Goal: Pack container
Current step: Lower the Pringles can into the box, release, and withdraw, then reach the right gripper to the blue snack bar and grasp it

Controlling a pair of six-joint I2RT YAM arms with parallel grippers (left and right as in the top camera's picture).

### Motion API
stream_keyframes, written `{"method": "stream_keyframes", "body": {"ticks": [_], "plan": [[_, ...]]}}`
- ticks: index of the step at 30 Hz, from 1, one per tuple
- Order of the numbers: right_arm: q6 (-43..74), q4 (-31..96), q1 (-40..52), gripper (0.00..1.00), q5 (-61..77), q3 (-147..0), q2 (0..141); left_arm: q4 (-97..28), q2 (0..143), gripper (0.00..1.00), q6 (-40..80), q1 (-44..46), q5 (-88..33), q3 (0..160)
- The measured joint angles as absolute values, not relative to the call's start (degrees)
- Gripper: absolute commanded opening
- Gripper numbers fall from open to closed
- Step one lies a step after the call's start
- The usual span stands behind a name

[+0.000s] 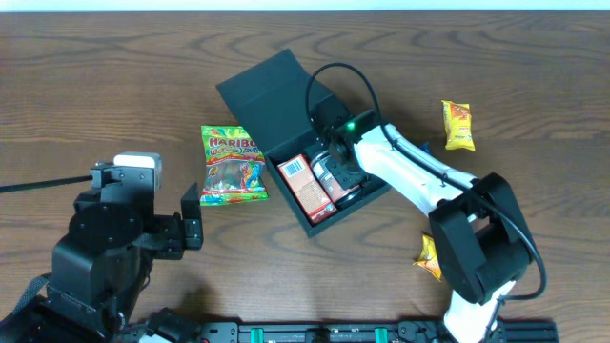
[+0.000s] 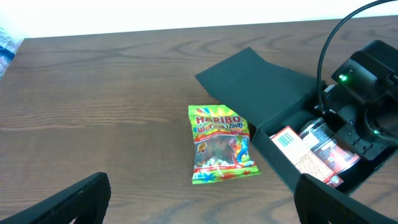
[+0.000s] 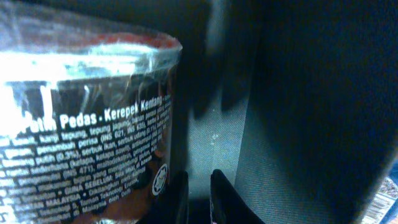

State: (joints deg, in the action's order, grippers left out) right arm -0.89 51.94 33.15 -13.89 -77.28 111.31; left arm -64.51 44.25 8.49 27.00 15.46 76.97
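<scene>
Container (image 1: 272,95) crowded — carton (image 1: 307,188), dark can (image 1: 334,174), right arm (image 1: 410,170) inside, slim gap by wall, candy bag (image 1: 233,165) just outside.

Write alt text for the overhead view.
The right arm reaches into an open dark box on a wooden table; the box holds an orange-red carton and a dark can. A Haribo bag lies just left of the box, a yellow snack pack far right, an orange pack by the right arm's base. The left arm sits lower left.
</scene>
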Motion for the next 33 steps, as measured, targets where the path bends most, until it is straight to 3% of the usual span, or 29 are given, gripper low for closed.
{"method": "stream_keyframes", "body": {"ticks": [7,13,21,25,27,30,33], "plan": [[-0.86,51.42,33.36,0.17,-13.85,-77.08,109.62,-64.49,44.25,0.95,8.49,27.00,15.46,76.97],[-0.82,52.12,33.41,0.17,-15.25,-77.06,99.42,-64.49,44.25,0.95,8.49,27.00,15.46,76.97],[9.13,64.71,29.76,0.17,-20.58,-76.60,86.52,-64.49,44.25,0.95,8.51,27.00,15.46,76.97],[15.99,65.58,27.22,0.30,-21.15,-71.79,79.79,-64.51,44.25,0.96,8.51,27.00,15.46,76.97],[16.38,65.23,26.68,0.43,-21.26,-68.82,76.93,-64.51,44.25,0.95,8.49,27.00,15.46,76.97],[14.87,63.00,26.46,0.97,-21.39,-64.01,73.25,-64.47,44.25,0.95,8.51,27.00,15.46,76.97],[13.21,60.45,26.46,0.99,-21.32,-59.05,70.50,-64.47,44.25,0.96,8.49,27.00,15.46,76.97]]}}
